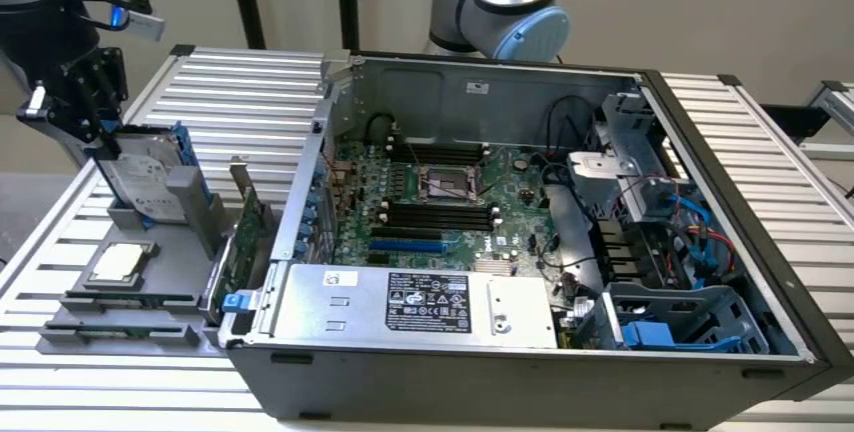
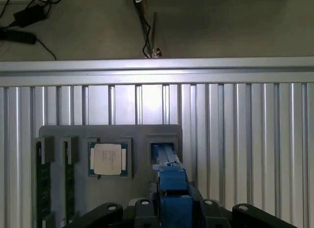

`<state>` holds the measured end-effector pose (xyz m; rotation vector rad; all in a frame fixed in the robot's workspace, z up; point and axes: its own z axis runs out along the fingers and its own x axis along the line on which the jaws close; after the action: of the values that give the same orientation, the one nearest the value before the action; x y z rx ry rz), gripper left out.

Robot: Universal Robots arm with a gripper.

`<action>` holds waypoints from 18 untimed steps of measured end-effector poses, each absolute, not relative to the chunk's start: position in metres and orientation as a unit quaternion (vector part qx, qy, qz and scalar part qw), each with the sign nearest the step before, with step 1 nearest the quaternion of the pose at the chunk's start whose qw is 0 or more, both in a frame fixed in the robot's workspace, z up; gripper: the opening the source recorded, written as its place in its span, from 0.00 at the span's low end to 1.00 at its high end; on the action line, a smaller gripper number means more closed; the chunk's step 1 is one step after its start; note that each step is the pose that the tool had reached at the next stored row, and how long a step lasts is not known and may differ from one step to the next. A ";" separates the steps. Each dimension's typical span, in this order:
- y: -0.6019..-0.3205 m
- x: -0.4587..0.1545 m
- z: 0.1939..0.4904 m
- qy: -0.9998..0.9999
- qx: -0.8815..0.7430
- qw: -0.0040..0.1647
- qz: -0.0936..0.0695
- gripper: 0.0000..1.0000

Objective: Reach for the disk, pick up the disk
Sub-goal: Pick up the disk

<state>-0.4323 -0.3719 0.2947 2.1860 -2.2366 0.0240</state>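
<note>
One black end effector (image 1: 104,140) hangs over the exterior view's left end of the table (image 1: 247,82), straddling the top edge of the disk (image 1: 142,187). The wrist view looks straight down that edge. There the end effector (image 2: 174,211) has a dark part on each side of the disk (image 2: 170,181). Whether it has clamped the disk or merely brackets it cannot be told from either view.

The disk stands upright in a slot of a grey holder tray (image 1: 134,317). The exterior view gives its silver face and white label; the wrist view gives its blue frame end-on as a narrow strip.

Beside the disk on the tray (image 2: 142,133) a square processor chip (image 2: 108,159) lies flat in a recess. Past the chip, two memory sticks (image 2: 43,181) stand on edge in slots.

The wrist view adds the floor beyond the table's edge, with a black cable and power brick (image 2: 27,14). The exterior view adds an expansion card (image 1: 247,237) standing on the tray, at its right edge. On the exterior view's right of the card is an open computer case (image 1: 534,377) with its motherboard (image 1: 441,212) and a silver power supply (image 1: 427,302) bearing a black label.
</note>
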 end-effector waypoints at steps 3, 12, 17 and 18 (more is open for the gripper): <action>-0.372 -0.432 0.295 -0.715 0.699 0.007 0.008 0.33; -0.372 -0.433 0.295 -0.715 0.699 0.006 0.008 0.33; -0.377 -0.434 0.295 -0.715 0.699 0.004 0.010 0.33; -0.378 -0.434 0.295 -0.715 0.699 0.004 0.010 0.33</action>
<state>-0.4340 -0.3780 0.2947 2.1904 -2.2414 0.0319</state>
